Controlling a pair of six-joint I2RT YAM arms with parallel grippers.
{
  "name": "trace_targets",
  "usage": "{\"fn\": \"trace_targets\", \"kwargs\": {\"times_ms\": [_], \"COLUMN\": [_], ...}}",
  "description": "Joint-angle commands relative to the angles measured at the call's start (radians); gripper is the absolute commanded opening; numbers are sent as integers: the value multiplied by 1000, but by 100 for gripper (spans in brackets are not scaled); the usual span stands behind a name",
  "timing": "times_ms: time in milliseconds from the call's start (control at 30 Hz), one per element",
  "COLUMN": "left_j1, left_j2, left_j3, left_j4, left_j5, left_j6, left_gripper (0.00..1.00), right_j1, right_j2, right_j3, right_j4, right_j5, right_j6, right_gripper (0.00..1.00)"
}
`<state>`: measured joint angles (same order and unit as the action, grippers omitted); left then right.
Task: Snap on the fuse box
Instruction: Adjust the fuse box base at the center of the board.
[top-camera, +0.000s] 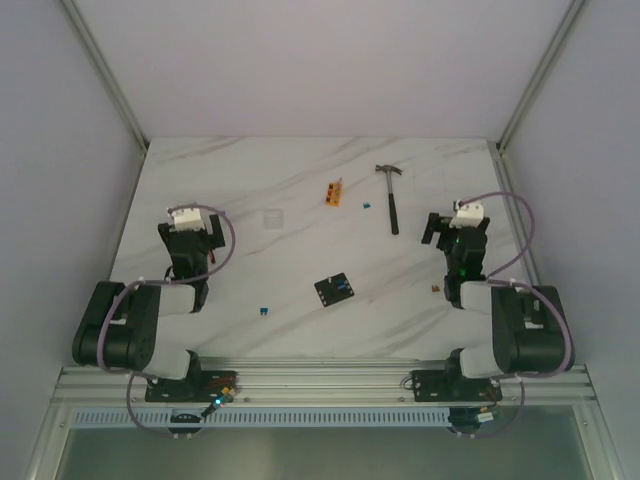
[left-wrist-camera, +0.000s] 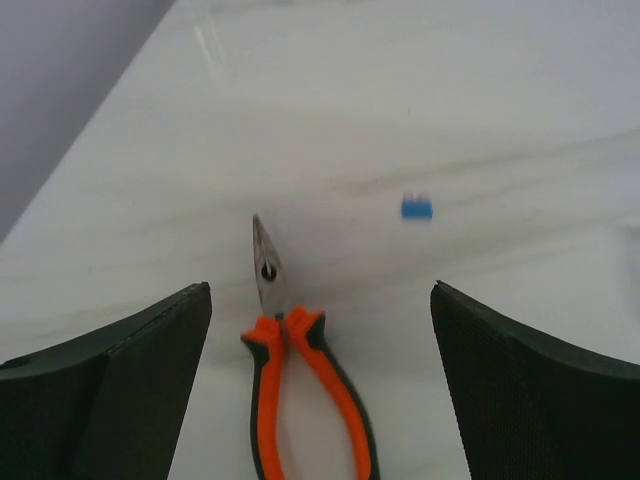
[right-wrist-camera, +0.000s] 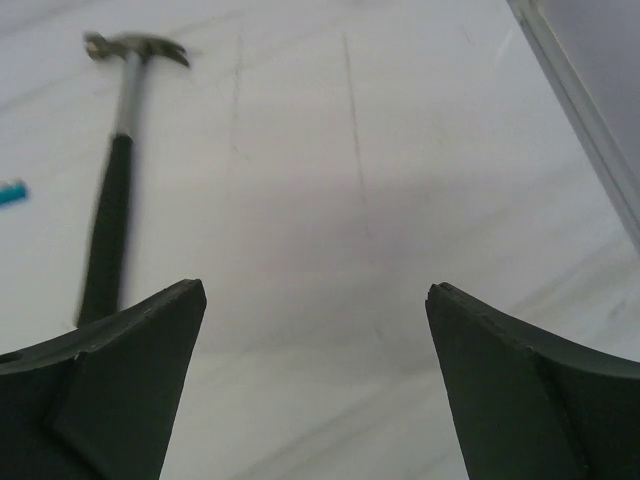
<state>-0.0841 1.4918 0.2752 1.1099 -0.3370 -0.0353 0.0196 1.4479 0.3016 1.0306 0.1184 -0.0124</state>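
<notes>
The fuse box (top-camera: 333, 290) sits on the worktop (top-camera: 260, 170) about midway between the left and right edges. It's closer to the near edge than the far one, turned cornerwise, with a speck of blue on its top face, and it's well apart from both arms.

Now the left jaws: spread wide, grasping nothing, hanging over the left side of the worktop. Down between them in the wrist view lie pliers (left-wrist-camera: 285, 330) with orange handles, nose pointing away, and a loose blue fuse (left-wrist-camera: 417, 208) a little beyond.

Over on the right side, the right jaws are wide apart too, and empty. Ahead of them lies the hammer (right-wrist-camera: 105, 240), head toward the far edge.

An orange block (top-camera: 334, 191) lies left of the hammer, well apart from the fuse box. Another blue fuse (top-camera: 264, 311) lies by the near edge, left of the box.
</notes>
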Motion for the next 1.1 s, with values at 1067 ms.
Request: {"fn": "trace_targets", "kwargs": {"times_ms": [1067], "left_j1": [-290], "left_j2": [-451], "left_j3": [107], "left_j4": [-799], "left_j5": [476], "left_j6": [-636], "left_gripper": [100], "right_j1": [1004], "right_j2": [61], "right_j3": [305], "right_j4": [-846], "right_j5": [288], "right_j6": [192], "right_gripper": [100]}}
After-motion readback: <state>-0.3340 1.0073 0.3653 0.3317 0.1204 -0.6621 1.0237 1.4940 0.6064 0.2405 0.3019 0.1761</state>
